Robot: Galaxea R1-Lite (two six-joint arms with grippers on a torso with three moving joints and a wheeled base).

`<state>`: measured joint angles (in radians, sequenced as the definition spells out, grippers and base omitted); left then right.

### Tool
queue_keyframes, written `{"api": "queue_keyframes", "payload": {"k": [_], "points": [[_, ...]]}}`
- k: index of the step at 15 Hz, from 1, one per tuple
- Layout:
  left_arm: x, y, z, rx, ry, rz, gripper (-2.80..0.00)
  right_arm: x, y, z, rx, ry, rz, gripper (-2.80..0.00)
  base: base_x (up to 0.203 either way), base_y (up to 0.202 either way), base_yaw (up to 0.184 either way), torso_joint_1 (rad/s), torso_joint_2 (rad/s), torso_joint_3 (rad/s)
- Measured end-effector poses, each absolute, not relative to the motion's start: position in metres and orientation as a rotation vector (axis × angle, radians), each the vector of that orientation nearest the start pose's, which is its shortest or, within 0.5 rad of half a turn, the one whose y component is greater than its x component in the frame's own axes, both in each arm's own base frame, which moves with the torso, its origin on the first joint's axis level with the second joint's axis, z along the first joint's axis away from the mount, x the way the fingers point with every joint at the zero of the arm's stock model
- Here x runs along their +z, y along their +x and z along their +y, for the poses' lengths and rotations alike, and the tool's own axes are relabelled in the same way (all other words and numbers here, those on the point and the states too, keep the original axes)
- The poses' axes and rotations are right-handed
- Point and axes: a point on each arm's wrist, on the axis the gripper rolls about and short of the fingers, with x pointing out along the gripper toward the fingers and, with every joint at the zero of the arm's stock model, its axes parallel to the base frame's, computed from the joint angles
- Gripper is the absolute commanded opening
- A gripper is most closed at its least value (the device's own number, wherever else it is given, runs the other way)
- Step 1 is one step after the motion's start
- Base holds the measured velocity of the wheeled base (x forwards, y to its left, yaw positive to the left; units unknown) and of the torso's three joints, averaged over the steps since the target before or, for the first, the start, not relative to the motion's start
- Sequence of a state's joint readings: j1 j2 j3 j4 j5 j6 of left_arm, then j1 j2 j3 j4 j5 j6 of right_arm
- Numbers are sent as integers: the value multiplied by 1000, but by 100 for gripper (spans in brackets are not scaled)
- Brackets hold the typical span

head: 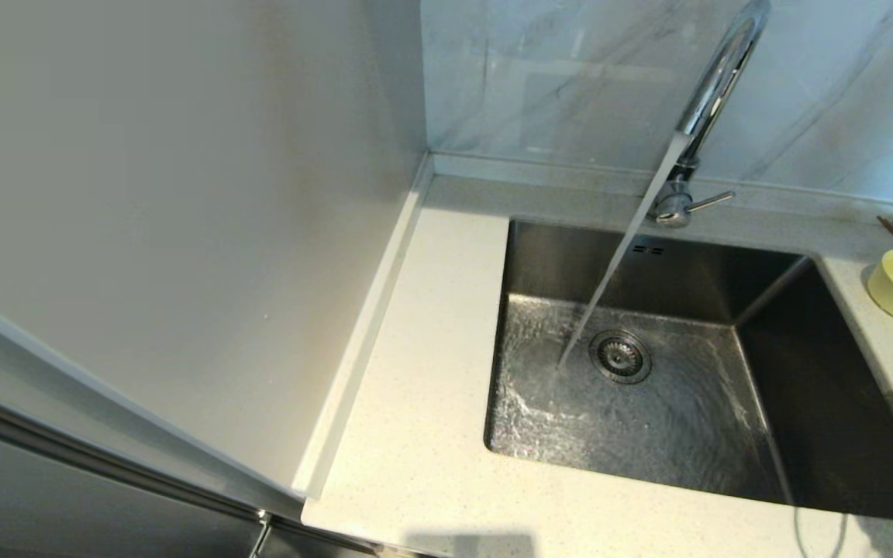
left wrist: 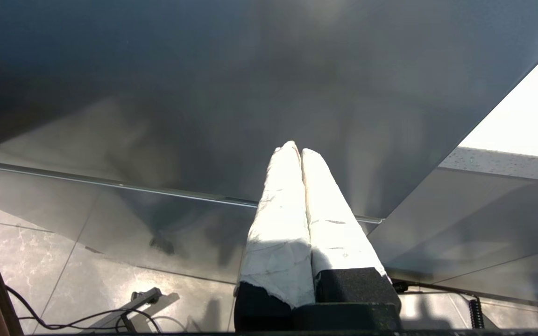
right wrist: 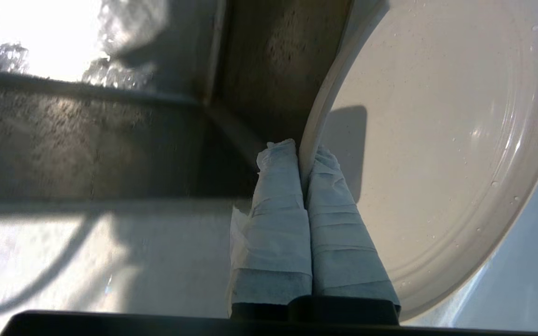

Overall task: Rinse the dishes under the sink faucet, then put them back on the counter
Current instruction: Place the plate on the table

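Off-white plate hangs clamped by its rim in your right gripper beside the sink, left gripper parked with jaws together below the tabletop, so wet porcelain could slip from that thin pinch and chip.

water stream crosses sink; faucet overhangs behind.
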<state>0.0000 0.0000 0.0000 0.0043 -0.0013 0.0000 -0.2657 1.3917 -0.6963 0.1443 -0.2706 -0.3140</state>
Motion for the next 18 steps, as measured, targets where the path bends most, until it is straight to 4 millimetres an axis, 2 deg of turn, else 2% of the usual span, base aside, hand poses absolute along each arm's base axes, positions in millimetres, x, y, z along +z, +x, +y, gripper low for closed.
{"api": "queue_keyframes", "payload": {"k": [4,11,12,18], "points": [[75,-23,0,-2,0,4,-280,159,201,-67,-388,-276,947,-280,0,0,0,0,0,0],[75,-23,0,-2,0,4,-280,154,205,-75,-409,-263,977,-280,0,0,0,0,0,0],[75,-23,0,-2,0,5,-280,154,205,-76,-411,-261,978,0,0,0,0,0,0,0],[75,-23,0,-2,0,4,-280,156,204,-76,-415,-260,967,0,0,0,0,0,0,0]]}}
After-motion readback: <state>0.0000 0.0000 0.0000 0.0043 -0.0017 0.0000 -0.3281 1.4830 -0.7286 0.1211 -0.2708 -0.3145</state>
